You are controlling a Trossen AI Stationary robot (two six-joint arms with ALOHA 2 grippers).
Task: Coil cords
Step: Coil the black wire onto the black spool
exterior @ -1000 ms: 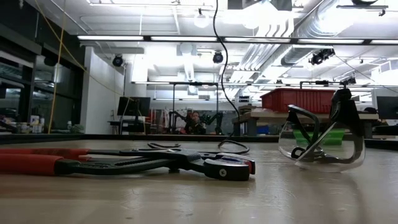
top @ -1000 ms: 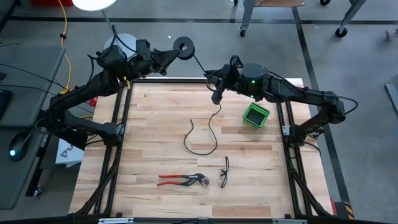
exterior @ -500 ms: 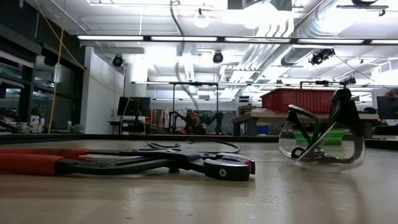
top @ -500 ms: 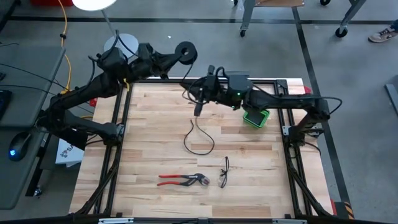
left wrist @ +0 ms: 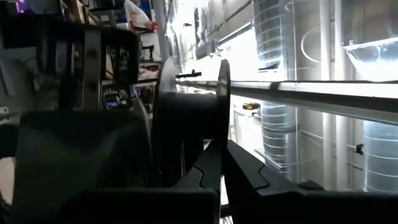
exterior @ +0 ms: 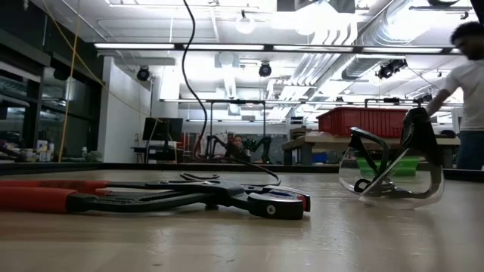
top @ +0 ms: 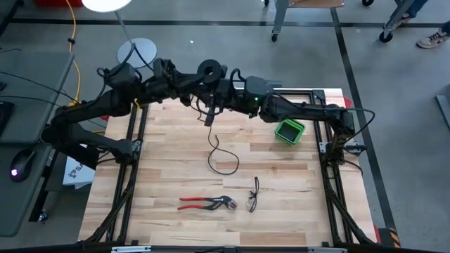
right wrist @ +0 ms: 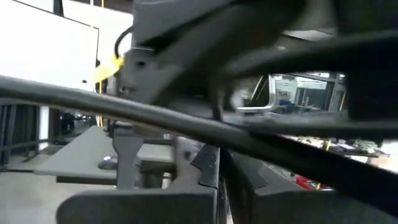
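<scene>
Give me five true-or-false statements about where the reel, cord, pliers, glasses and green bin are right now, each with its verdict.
1. The left gripper holds the round black reel at the table's far edge. True.
2. The thin black cord lies fully wound on the reel. False: a loop of it lies on the wooden table.
3. The red-handled pliers lie in the green bin. False: they lie on the table, near its front.
4. The clear safety glasses lie beside the pliers. True.
5. The right gripper rests by the green bin. False: it has reached across, near the reel, shut on the cord.
</scene>
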